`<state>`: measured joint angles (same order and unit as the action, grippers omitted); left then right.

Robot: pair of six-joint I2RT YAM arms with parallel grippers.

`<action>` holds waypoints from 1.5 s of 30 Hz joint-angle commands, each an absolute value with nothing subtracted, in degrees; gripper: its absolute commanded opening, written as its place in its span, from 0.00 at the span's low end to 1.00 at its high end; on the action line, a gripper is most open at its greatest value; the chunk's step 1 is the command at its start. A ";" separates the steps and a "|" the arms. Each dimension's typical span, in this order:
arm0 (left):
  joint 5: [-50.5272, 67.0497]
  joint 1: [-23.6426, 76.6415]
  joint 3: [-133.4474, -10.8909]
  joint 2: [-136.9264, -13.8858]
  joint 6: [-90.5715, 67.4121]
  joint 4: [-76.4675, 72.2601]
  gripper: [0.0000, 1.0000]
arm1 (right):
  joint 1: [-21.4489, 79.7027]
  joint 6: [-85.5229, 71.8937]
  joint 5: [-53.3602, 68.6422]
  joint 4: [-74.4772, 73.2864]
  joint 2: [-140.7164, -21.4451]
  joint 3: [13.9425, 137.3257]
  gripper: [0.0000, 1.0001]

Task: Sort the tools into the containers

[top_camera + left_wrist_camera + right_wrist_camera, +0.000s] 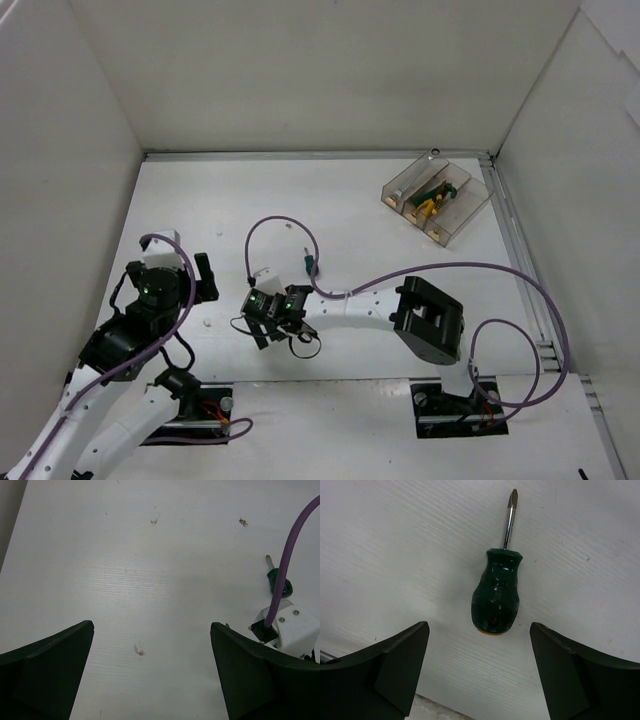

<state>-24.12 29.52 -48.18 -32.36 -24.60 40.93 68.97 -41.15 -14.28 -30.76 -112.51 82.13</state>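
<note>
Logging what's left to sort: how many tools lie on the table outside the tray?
1. A green-handled screwdriver lies on the table near its middle, far from the tray. The arms may hide others.

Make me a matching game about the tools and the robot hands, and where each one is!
Things:
1. green-handled screwdriver
2. clear tray
3. left gripper
4. yellow-and-green-handled tool

Places or states:
A. open, holding nothing
B. inside the tray
C. lying on the table just ahead of the open right gripper
D. near the table's far right corner

Pairs: 1-C, 2-D, 3-A, 4-B
</note>
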 commanded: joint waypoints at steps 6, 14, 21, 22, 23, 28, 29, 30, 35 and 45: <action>-23.73 29.18 -48.87 -34.19 -24.43 38.94 1.00 | 68.03 -41.92 -15.73 -28.13 -116.19 86.75 0.75; -23.47 29.18 -48.87 -34.45 -24.17 38.94 1.00 | 65.48 -43.15 -15.64 -26.98 -117.95 84.56 0.61; -23.29 29.18 -48.78 -34.01 -24.00 38.58 1.00 | 64.25 -43.77 -17.31 -26.89 -117.51 82.79 0.23; -23.29 29.18 -48.78 -34.19 -23.99 38.58 1.00 | 64.07 -43.51 -17.49 -26.89 -116.81 82.62 0.19; -23.38 29.18 -48.78 -34.28 -24.08 38.58 1.00 | 63.72 -42.98 -18.01 -26.81 -116.46 82.62 0.15; -23.20 29.18 -48.87 -34.19 -23.99 38.58 1.00 | 62.23 -41.05 -19.42 -26.81 -113.65 82.62 0.00; -23.20 29.18 -48.78 -34.10 -23.99 38.76 1.00 | 62.05 -40.78 -19.60 -26.72 -112.95 82.70 0.00; -23.20 29.18 -48.78 -34.01 -24.08 38.76 1.00 | 61.88 -40.52 -19.95 -26.63 -111.81 82.71 0.00; -23.29 29.18 -48.60 -33.58 -24.17 38.58 1.00 | 61.09 -38.94 -21.62 -26.81 -108.55 82.97 0.00; -22.59 29.18 -48.69 -34.54 -23.73 38.58 1.00 | 52.57 -36.30 -23.73 -26.81 -96.79 79.46 0.00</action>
<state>-22.87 29.52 -48.18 -33.39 -24.49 40.88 56.93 -37.32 -19.40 -27.88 -104.07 80.60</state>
